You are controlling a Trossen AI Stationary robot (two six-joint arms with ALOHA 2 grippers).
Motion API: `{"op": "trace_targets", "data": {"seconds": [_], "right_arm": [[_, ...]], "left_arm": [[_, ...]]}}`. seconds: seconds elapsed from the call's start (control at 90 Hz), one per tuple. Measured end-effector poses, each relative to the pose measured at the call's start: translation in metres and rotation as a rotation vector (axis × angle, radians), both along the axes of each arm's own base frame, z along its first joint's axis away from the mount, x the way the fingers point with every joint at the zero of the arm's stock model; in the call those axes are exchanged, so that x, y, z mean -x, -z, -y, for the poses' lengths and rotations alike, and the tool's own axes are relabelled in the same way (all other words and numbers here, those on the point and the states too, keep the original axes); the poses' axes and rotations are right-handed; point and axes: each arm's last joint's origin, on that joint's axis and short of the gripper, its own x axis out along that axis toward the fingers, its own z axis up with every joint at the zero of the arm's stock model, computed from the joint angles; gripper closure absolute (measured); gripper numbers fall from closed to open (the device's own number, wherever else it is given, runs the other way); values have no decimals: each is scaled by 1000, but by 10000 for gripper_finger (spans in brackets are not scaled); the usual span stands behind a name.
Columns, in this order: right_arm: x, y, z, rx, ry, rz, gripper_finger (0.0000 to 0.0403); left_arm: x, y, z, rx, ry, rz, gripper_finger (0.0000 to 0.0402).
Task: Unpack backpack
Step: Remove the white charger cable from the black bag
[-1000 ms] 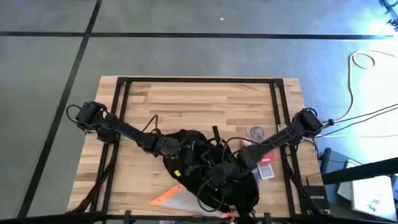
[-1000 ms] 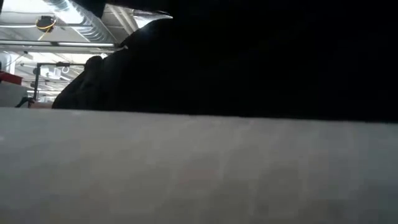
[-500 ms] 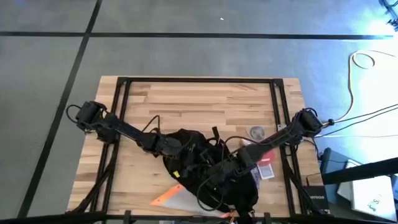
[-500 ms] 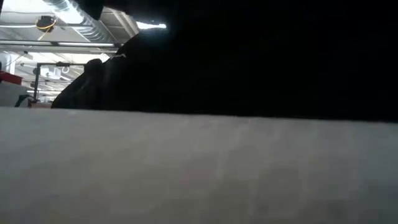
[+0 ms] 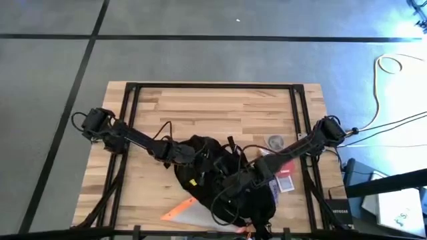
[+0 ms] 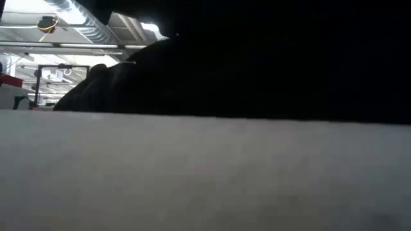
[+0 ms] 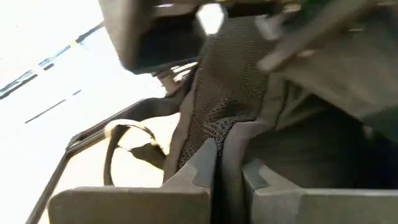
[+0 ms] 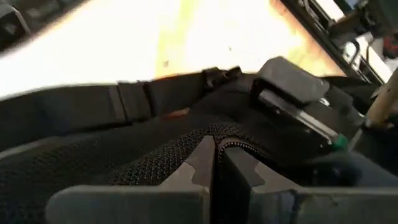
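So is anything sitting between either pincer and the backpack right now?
Nothing visible. Both are already on the backpack: the left pincer is shut on a fold of its fabric, and the right pincer is shut on its mesh.

One backpack (image 5: 220,180), two arms, one orange-trimmed pouch (image 5: 183,212), one round disc (image 5: 275,141), one table (image 5: 213,110).

One readable brand name: NETGEAR, on the box at the lower right of the high view
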Motion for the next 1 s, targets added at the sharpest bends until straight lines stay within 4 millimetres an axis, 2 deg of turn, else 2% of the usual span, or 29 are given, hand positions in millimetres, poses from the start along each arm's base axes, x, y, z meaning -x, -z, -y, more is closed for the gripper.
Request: {"op": "trace_targets", "data": {"seconds": [0.278,0.456,0.656,0.811,0.889,1.0], "right_arm": [[-11,-1,37,118,200,21,403],[-13,-15,75,159,375,57,403],[-12,-29,124,355,620,105,403],[-14,-34,156,363,734,124,403],[-16,-33,164,317,778,144,403],[-17,-30,156,159,712,117,403]], "left_arm": [[-1,-9,-24,-181,-258,39,401],[4,-26,-49,-306,-464,57,402],[11,-49,-78,-337,-610,111,401],[16,-62,-102,-321,-703,169,401],[18,-61,-112,-291,-745,165,401],[21,-44,-115,-216,-729,106,401]]}}
